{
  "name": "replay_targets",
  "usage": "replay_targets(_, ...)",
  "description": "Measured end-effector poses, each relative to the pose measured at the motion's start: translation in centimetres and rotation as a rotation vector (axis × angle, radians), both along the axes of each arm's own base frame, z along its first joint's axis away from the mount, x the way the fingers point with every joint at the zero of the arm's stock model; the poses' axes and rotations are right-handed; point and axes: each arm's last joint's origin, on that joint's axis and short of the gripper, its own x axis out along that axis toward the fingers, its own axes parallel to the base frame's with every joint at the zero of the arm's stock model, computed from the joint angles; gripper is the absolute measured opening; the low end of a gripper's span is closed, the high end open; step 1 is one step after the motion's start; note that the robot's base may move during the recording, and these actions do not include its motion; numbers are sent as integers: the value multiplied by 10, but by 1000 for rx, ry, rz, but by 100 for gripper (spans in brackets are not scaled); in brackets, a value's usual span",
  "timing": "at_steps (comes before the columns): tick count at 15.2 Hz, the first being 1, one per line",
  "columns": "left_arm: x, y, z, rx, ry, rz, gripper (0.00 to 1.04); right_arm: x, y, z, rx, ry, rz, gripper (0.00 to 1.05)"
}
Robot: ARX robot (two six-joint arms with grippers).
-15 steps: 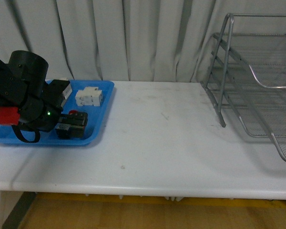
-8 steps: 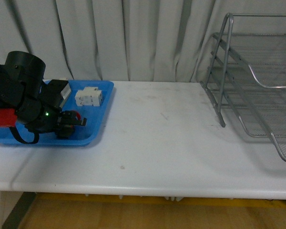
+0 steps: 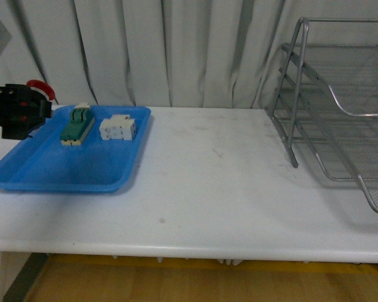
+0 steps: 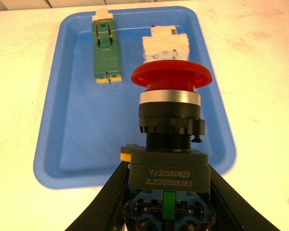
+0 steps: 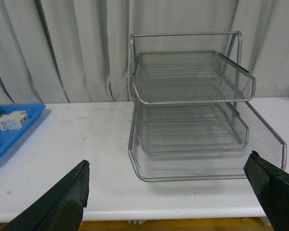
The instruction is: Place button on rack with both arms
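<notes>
Pale curtains hang behind a white table. At its left end the left gripper clamps the button by its dark body, red cap pointing away, held in the air above a blue tray. In the tray lie a green switch and a white component. The rack stands well apart on the right. Facing it, the right gripper is spread wide and empty.
</notes>
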Motion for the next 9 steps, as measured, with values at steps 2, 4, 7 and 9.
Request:
replay_targets(2,-55,-3,13,-8,-12,-17,36,0,0,0,0,0,0,98)
replay_targets(4,-119,5,27,-14,-67,12,36,0,0,0,0,0,0,98)
replay_targets(7,-140,17,19,-33,-90,50,36,0,0,0,0,0,0,98)
replay_targets(9,-140,21,12,-35,-72,67,36,0,0,0,0,0,0,98)
